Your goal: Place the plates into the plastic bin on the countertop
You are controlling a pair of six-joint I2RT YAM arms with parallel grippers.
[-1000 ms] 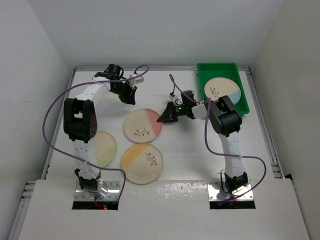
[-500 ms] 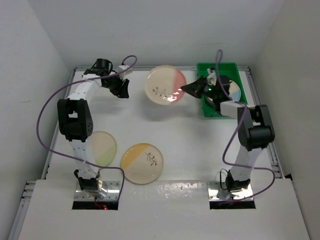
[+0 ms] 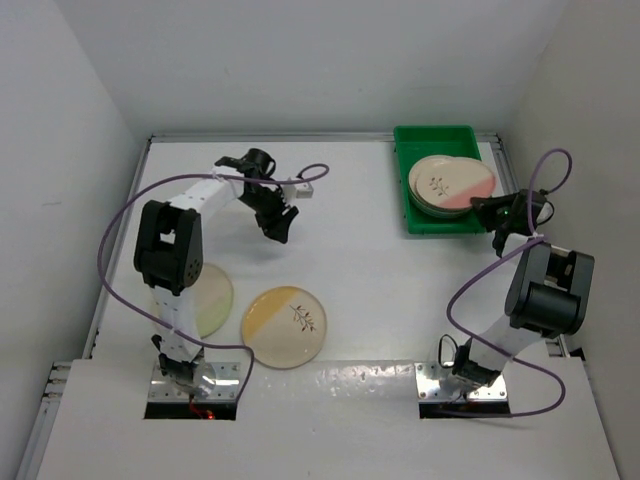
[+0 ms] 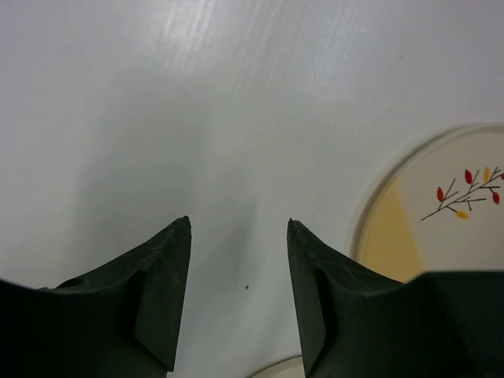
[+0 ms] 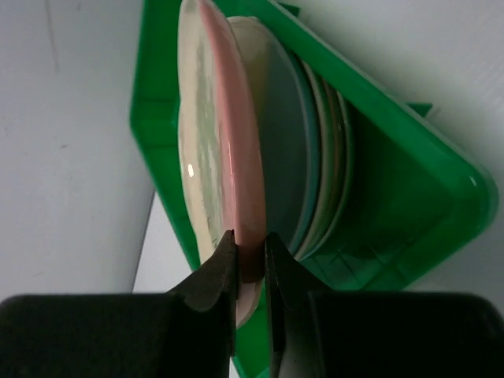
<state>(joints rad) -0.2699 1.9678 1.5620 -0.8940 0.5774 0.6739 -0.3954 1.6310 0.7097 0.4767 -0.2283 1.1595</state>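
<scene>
Plates lie in two groups on the white countertop (image 3: 380, 280). At the far left a green-wedged plate (image 3: 212, 295) sits flat, its left side covered by the left arm's upright link. Just beside it to the right, a yellow-wedged plate (image 3: 285, 325) is in full sight, sprig up. Farther back the left gripper (image 3: 281, 232) hangs over bare counter, apart from both plates. In its wrist view the fingers (image 4: 161, 291) stand wide with nothing between them. The yellow-wedged plate is cut off at the right of that view, and a sliver of another rim shows at the bottom. A purple cable (image 3: 104, 248) loops round that arm.

At the back right the plastic bin (image 3: 432, 137) holds a stack of plates. A pink-wedged plate (image 3: 455, 183) lies on top, reaching toward the bin's right rim. The right gripper (image 3: 485, 207) pinches that plate's edge, fingers (image 5: 214, 276) drawn narrow on the pink rim. Beneath it a blue-faced plate (image 5: 287, 150) and further rims show, but they are too tightly packed to count.
</scene>
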